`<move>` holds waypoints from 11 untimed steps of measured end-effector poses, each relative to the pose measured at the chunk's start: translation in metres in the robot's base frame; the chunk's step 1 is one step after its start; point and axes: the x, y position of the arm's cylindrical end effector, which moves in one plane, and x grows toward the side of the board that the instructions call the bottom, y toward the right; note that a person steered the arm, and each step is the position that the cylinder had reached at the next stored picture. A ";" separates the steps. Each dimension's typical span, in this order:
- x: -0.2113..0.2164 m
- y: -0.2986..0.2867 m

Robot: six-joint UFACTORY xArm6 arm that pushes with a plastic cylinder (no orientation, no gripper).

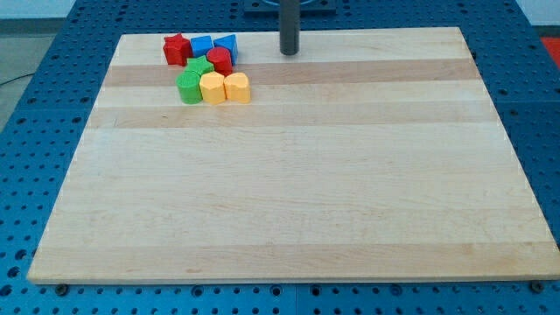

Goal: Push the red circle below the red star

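Observation:
The red circle (220,59) sits in a tight cluster of blocks near the board's top left. The red star (177,49) is at the cluster's upper left, about two block widths left of the red circle. My tip (290,52) is at the top of the board, right of the cluster, roughly 80 pixels right of the red circle and touching no block.
In the cluster: a blue block (201,45) and a blue triangle-like block (227,44) in the top row, a green star-like block (199,67), a green block (189,87), a yellow block (213,88), a yellow heart-like block (236,87). The wooden board (289,175) lies on a blue pegboard.

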 end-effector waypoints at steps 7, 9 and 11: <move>0.029 -0.094; 0.029 -0.122; 0.029 -0.143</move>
